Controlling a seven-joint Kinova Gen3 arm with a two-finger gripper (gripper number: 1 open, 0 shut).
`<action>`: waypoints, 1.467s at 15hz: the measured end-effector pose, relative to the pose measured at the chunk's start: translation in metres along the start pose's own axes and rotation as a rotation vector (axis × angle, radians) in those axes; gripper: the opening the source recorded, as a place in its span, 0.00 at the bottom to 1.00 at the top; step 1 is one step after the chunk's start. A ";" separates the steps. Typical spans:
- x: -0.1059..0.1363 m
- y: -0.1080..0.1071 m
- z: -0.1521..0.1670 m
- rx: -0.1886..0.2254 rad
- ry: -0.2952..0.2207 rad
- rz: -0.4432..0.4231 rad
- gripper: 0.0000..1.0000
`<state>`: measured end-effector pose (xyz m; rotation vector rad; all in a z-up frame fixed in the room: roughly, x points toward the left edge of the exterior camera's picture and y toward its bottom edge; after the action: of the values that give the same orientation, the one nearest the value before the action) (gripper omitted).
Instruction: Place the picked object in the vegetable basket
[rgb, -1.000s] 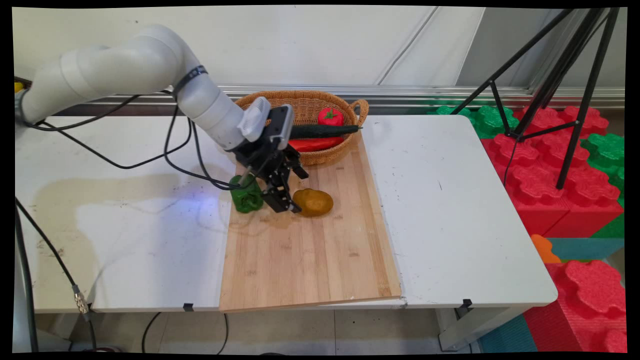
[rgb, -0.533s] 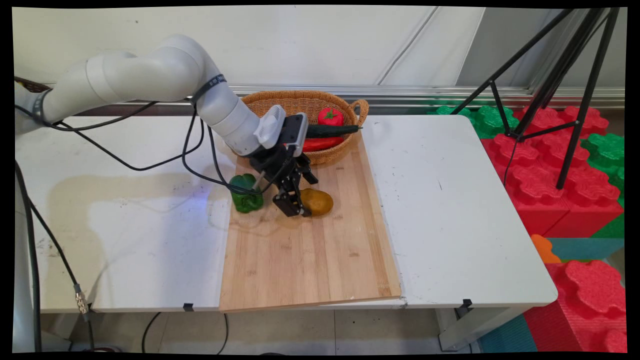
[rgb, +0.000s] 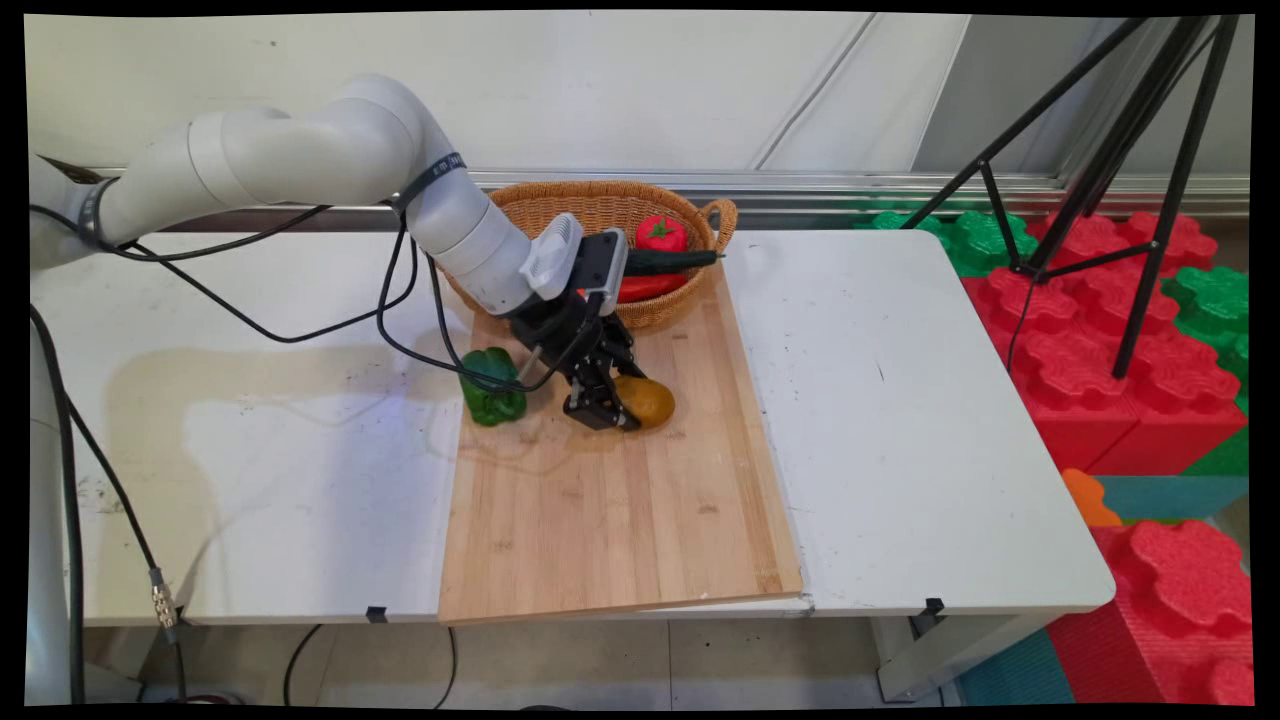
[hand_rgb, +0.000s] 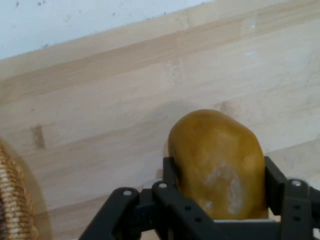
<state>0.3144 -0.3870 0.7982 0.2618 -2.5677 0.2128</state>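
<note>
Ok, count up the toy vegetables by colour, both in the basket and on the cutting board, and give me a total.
Green: 2, the bell pepper and the cucumber
Red: 2, the tomato and the long red piece
Yellow-brown: 1, the potato between the fingers of the hand
Total: 5

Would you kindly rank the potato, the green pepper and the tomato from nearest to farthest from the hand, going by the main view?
1. Potato: between the fingers of the hand, on the cutting board.
2. Green pepper: to the picture's left, at the board's left edge.
3. Tomato: farther back, in the basket.
</note>
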 end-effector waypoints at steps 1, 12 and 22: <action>0.001 0.000 -0.003 0.000 0.007 -0.005 0.00; 0.005 0.010 -0.104 0.049 0.149 -0.134 0.00; -0.026 -0.025 -0.200 0.235 0.191 -0.245 0.00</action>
<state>0.4427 -0.3668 0.9545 0.6087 -2.2960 0.4261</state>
